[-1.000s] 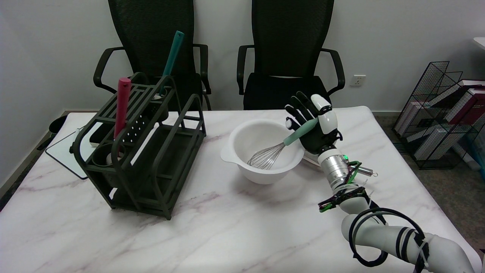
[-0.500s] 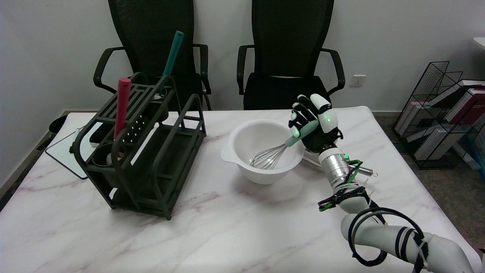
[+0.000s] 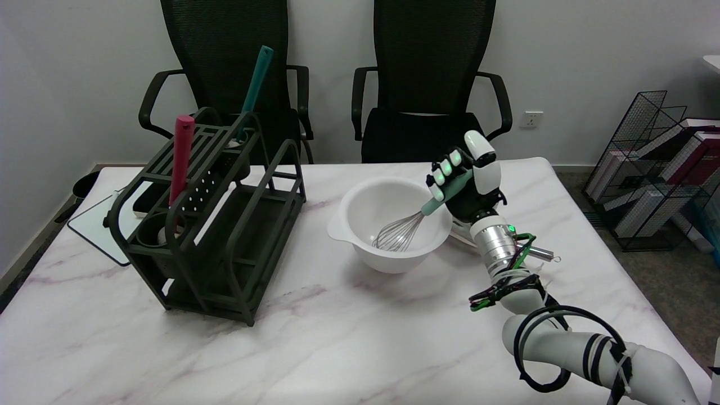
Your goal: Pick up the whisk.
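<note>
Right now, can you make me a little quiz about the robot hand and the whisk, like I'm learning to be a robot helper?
1. True or false: the robot hand has its fingers wrapped around the whisk handle.
2. Where is the whisk's wire end? A) inside the white bowl B) flat on the table C) in the dark rack
3. Fill in: the pink handle stands in the ____.

Key:
1. True.
2. A. The wires are down inside the bowl.
3. Rack. A teal handle sticks up from it too.
</note>
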`<state>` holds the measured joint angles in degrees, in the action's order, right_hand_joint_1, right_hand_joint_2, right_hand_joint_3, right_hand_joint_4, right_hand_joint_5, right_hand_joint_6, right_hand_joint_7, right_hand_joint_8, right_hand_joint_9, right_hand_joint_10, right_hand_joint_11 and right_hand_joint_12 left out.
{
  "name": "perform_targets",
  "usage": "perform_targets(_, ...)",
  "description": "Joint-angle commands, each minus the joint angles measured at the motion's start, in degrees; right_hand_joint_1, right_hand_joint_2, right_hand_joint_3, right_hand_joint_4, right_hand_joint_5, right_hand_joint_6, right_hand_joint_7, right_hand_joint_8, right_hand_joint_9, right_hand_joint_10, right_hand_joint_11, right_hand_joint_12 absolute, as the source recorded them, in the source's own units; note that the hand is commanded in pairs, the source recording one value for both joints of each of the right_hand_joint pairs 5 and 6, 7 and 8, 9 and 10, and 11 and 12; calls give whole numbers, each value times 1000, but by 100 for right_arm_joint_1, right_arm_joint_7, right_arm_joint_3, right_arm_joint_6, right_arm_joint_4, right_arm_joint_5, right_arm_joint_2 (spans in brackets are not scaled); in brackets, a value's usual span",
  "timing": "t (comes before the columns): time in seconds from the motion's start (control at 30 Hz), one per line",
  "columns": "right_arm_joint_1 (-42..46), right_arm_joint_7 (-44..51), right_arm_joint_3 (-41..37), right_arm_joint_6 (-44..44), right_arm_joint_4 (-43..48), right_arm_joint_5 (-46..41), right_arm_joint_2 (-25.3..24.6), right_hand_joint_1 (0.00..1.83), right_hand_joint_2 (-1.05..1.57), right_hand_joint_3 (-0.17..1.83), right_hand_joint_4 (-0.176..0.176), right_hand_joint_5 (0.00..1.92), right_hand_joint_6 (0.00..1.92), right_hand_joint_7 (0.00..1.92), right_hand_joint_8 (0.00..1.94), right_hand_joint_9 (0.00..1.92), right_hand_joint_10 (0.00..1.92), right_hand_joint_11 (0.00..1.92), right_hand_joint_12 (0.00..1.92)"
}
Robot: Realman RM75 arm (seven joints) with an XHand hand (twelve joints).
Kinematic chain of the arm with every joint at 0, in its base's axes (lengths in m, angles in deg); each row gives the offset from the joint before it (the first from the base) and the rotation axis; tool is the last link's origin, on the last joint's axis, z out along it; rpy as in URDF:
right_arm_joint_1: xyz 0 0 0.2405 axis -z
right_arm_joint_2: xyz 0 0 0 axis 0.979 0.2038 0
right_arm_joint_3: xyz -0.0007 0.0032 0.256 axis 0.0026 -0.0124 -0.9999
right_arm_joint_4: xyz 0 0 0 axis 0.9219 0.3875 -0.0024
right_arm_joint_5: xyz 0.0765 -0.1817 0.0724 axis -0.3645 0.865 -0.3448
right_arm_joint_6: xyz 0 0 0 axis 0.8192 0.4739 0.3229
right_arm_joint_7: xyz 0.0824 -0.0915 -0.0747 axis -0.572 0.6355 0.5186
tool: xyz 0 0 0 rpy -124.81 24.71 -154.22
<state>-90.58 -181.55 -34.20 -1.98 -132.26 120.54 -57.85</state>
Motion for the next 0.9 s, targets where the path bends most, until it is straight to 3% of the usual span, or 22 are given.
perform_targets(0.03, -60, 61, 20, -4, -15, 98, -21, 775, 582, 731, 0, 1707, 1707, 1736, 1736, 1652, 1652, 1775, 1775)
perform_targets(0.1, -59, 224, 2, -6, -16, 90, -21, 804, 693, 666, 0, 1920, 1920, 1846, 1846, 1722, 1722, 1787, 1787)
perform_targets(0.27, -82, 424, -16, -17, -55, 50, -21, 865, 939, 549, 0, 1920, 1920, 1920, 1920, 1879, 1879, 1850, 1850)
perform_targets(0.4, -118, 502, 8, -30, -111, 42, -21, 891, 1149, 663, 0, 1920, 1920, 1920, 1920, 1920, 1920, 1916, 1916)
perform_targets(0.67, -123, 502, -50, -38, -267, 42, -13, 959, 1195, 890, 0, 1920, 1920, 1920, 1920, 1920, 1920, 1920, 1920)
perform_targets(0.9, -21, 502, -268, -38, -633, 74, -2, 952, 1326, 956, 0, 1920, 1920, 1920, 1920, 1920, 1920, 1920, 1920)
